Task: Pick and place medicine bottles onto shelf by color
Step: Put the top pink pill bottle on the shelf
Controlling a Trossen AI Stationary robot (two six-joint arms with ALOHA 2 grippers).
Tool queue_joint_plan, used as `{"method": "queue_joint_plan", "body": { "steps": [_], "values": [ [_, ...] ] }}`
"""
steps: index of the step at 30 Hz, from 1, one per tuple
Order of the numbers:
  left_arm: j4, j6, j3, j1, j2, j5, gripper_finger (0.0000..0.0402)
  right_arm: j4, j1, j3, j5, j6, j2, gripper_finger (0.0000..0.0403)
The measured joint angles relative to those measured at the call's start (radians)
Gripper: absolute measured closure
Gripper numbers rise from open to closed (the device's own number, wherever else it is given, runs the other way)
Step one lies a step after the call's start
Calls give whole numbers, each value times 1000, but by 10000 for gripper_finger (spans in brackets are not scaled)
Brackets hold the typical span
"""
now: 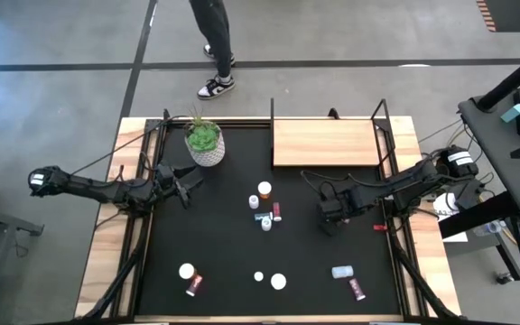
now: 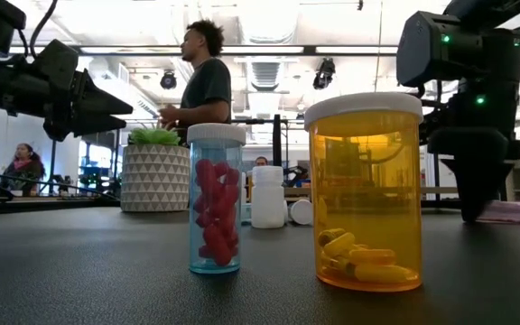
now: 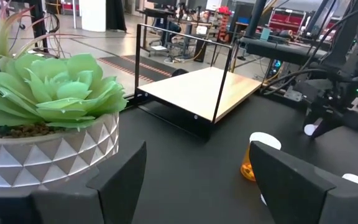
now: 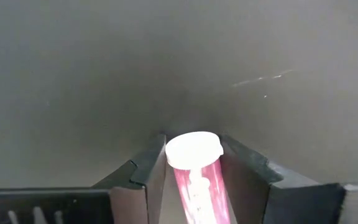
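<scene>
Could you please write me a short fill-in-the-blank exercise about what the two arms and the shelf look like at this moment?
1. The right gripper has a ____ bottle with a white cap between its fingers.
2. The left gripper hovers, fingers open, beside the potted ____.
3. The number of bottles on the shelf is ____.
4. In the low view, the bottle with yellow pills is ____ in colour.

Missing words: pink; plant; zero; orange
</scene>
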Motion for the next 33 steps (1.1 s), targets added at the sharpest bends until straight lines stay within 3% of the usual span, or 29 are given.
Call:
{"method": "queue_joint_plan", "body": {
  "steps": [5,14,27,33],
  "values": [
    [0,0,0,0,0,0,132,30,0,0,36,9,-2,273],
    [0,0,0,0,0,0,132,119,0,0,226,161,-7,273],
    [0,0,0,0,0,0,132,238,0,1,796,202,-7,273],
    [0,0,0,0,0,0,132,238,0,1,1009,287,-7,273]
  ]
}}
